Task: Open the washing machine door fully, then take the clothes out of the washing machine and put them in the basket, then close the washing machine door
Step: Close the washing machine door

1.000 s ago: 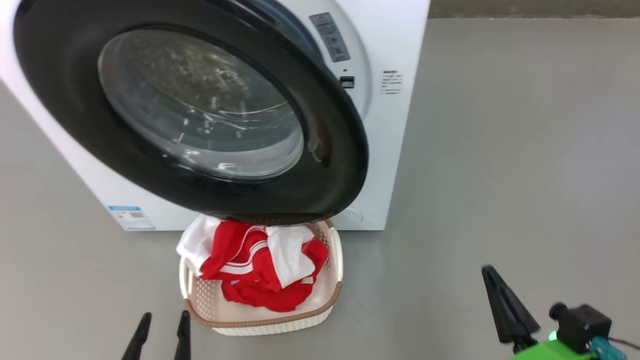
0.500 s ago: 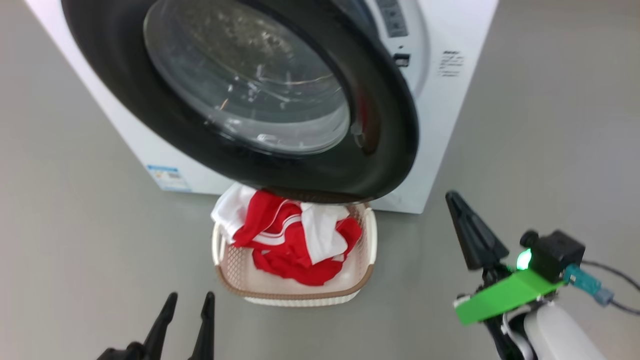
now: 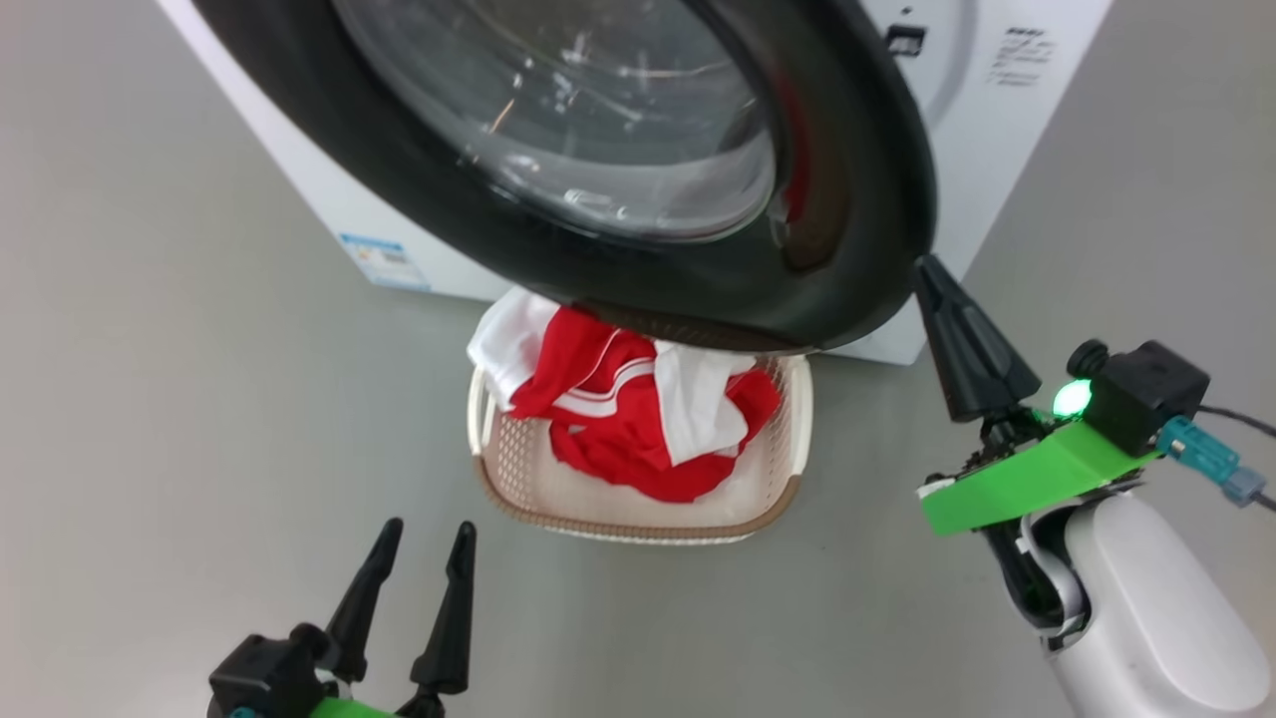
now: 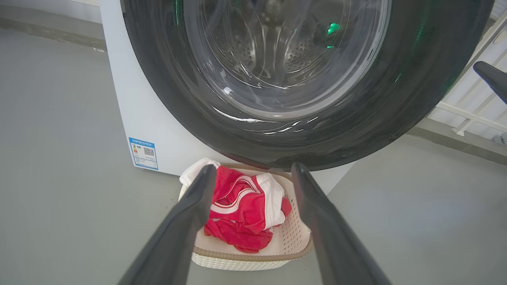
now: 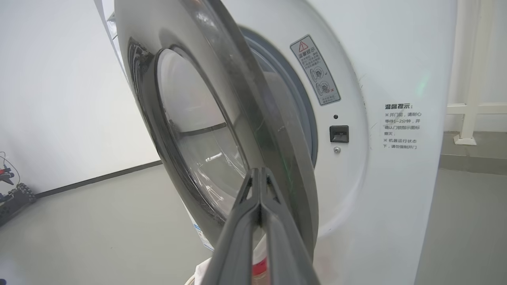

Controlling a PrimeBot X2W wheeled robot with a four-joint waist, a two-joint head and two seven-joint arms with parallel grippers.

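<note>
Right gripper (image 3: 929,279): fingers pressed together, empty, tip just beside the door (image 3: 598,130) rim; contact cannot be told. Left gripper (image 3: 429,534): fingers spread, empty, near the basket (image 3: 638,526). Clothes (image 3: 638,419) lie in the basket, under the part-open door of the machine (image 3: 997,150).

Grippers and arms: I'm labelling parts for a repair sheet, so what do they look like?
Both the left gripper and the right gripper have two long, tapering black fingers. The right wrist carries a bright green bracket, a black camera block with a green light, and a teal connector on a dark cable. Its forearm is pale grey.
</note>
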